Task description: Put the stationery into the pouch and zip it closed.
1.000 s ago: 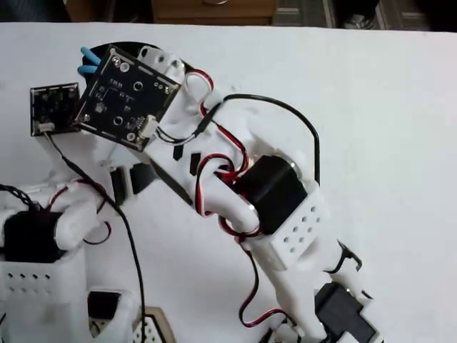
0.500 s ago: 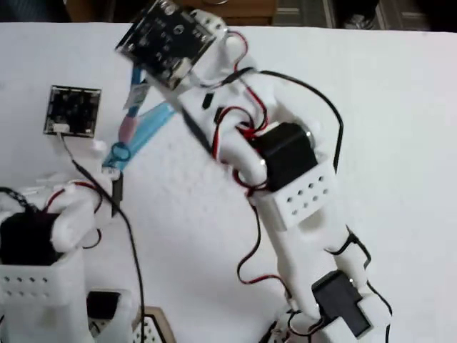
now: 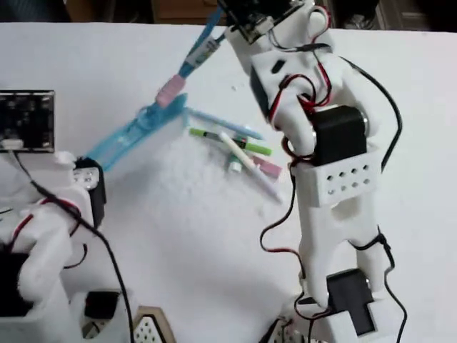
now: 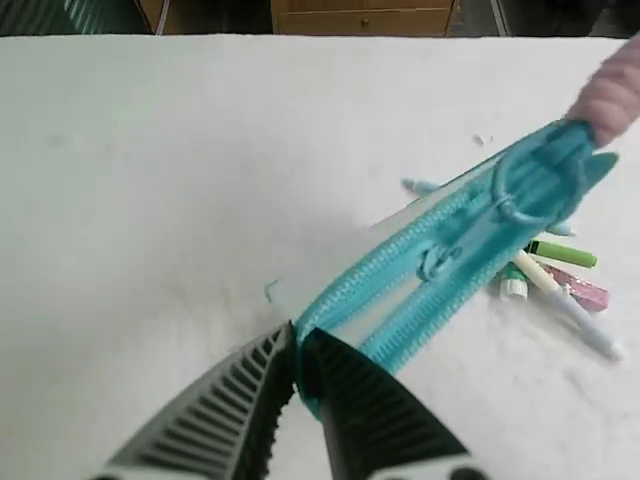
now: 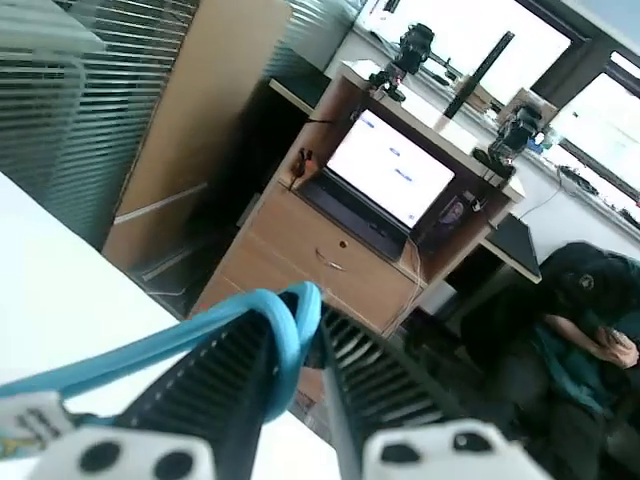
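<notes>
Tabletop (image 3: 400, 107) lies white under your arms. You have the blue pouch (image 3: 132, 136) stretched slantwise over it: your left gripper (image 4: 295, 352) pinches its lower end, your right gripper (image 5: 305, 310) clamps its strap (image 5: 150, 352). Marker pens (image 3: 239, 146) lie loose just beside the pouch, outside it.

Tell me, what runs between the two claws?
The blue pouch and its strap, strung from the left gripper to the right gripper, as the high view shows.

White table (image 3: 178, 236) bears a loose heap of pens (image 3: 230, 141), perhaps five.
</notes>
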Available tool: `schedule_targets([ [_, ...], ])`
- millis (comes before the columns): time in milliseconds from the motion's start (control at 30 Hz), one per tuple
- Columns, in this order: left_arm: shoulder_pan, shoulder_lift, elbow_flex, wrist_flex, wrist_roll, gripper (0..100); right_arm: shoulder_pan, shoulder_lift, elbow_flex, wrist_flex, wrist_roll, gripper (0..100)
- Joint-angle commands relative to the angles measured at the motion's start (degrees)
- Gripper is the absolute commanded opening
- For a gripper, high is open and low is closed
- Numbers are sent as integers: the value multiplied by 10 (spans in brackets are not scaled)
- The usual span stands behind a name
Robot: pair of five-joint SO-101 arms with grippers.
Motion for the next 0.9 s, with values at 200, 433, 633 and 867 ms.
schedule_targets([
  [200,-20,-1,68,4,-15,24,118,-4,78,-27,-4,17],
  [433,-84,-1,65,4,-27,24,183,-5,147,-64,-1,17],
  [633,-97,-1,63,4,-27,24,196,-5,164,-67,1,17],
  [867,-117,-1,63,4,-25,24,204,6,185,-38,1,17],
])
